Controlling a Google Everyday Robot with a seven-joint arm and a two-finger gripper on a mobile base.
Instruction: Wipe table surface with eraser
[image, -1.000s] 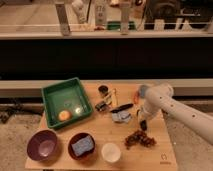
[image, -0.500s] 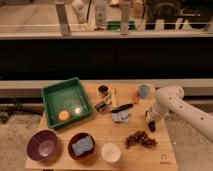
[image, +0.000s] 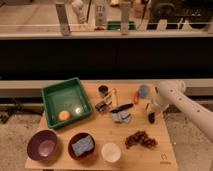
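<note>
The eraser (image: 121, 114), a small grey-blue block with a black strip lying across its top, rests on the light wooden table surface (image: 105, 131) just right of centre. My gripper (image: 151, 116) hangs from the white arm (image: 176, 99) that reaches in from the right. It is near the table's right edge, a short way right of the eraser and apart from it, low over the wood. It holds nothing that I can see.
A green tray (image: 52, 98) with an orange ball (image: 63, 115) sits at the left. A purple bowl (image: 42, 145), a dark red bowl with a blue sponge (image: 82, 146), a white cup (image: 111, 151) and grapes (image: 140, 139) line the front. A blue cup (image: 144, 91) and a dark cup (image: 103, 90) stand at the back.
The arm and gripper have shifted to the right, farther from the eraser and toward the table's right edge. The eraser and other objects have not moved.
</note>
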